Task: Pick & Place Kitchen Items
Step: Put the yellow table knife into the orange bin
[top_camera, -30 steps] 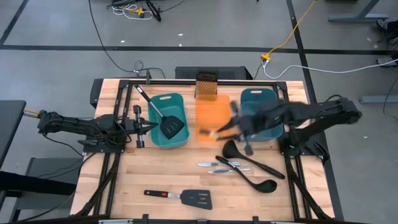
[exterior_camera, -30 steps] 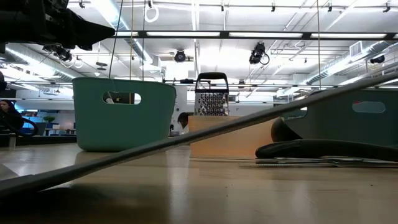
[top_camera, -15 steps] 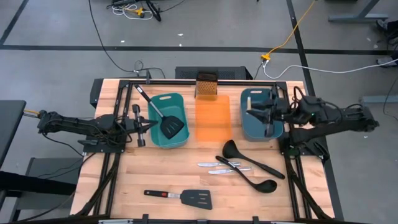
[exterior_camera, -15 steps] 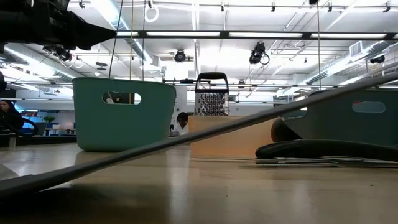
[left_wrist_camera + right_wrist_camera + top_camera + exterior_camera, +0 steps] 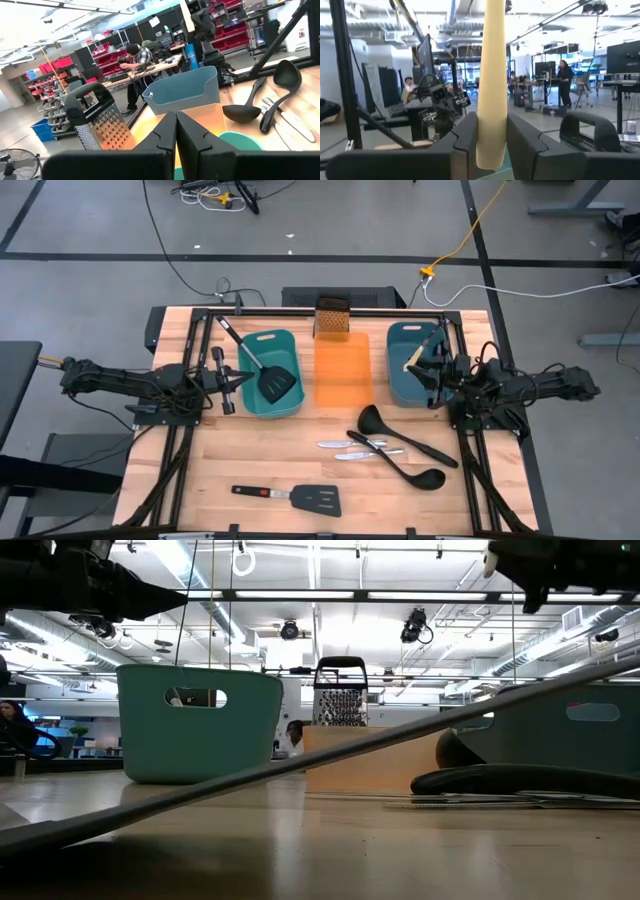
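Note:
My right gripper (image 5: pixel 432 370) hangs over the right teal tub (image 5: pixel 405 385), shut on the small yellow-handled knife (image 5: pixel 413 358); its blade is hidden. My left gripper (image 5: pixel 238 380) is shut and empty beside the left teal tub (image 5: pixel 250 402). A black slotted spatula (image 5: pixel 272 385) lies in that tub, its handle leaning on the far rim. The red-marked spatula (image 5: pixel 300 498), two black ladles (image 5: pixel 405 442) and two silver knives (image 5: pixel 360 448) lie on the table. My right gripper pinches the knife's yellow handle (image 5: pixel 491 142) between its two fingers (image 5: pixel 466 140). The handle lies across the fingers and sticks out well beyond them (image 5: pixel 493 60). The knife is lifted clear, above the right teal tub.
An orange tray (image 5: pixel 343 370) lies between the two tubs, with a brownish box grater (image 5: pixel 332 315) at its far end. A black frame runs along the table's far and side edges. A person works at a bench in the room beyond (image 5: pixel 134 55).
My right gripper has gone toward the table's right edge, from over the orange tray's near end to above the right teal tub, carrying the yellow-handled knife. The arm has drawn back with it.

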`<act>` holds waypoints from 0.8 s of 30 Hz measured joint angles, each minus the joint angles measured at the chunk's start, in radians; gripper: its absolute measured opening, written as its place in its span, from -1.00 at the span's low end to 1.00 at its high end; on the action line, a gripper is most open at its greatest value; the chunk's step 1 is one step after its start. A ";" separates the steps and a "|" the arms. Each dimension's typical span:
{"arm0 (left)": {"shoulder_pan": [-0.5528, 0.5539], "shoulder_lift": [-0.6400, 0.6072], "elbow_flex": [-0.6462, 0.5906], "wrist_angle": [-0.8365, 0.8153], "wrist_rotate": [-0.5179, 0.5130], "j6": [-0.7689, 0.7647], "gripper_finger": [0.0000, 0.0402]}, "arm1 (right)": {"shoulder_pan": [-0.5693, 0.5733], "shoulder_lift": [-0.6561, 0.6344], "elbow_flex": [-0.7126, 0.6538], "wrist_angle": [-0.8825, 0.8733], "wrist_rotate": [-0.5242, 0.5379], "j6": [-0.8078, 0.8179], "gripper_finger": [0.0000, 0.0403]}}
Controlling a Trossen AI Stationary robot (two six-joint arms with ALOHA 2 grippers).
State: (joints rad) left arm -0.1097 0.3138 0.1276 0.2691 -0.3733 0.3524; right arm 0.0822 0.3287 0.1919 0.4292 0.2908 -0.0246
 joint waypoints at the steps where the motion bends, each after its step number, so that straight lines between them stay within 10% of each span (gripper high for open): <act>1: 0.000 0.000 0.000 0.000 0.000 0.000 -0.92 | 0.000 -0.006 -0.020 0.023 0.006 0.002 -0.58; 12: 0.000 0.000 0.000 -0.003 0.000 0.000 -0.92 | -0.013 0.071 0.058 -0.082 0.156 -0.048 -0.58; 24: 0.000 0.000 0.000 -0.014 -0.004 -0.005 -0.92 | -0.225 0.576 0.563 -0.585 0.045 -0.062 -0.58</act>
State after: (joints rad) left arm -0.1097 0.3138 0.1276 0.2548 -0.3771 0.3474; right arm -0.1429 0.9048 0.7553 -0.1560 0.3358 -0.0870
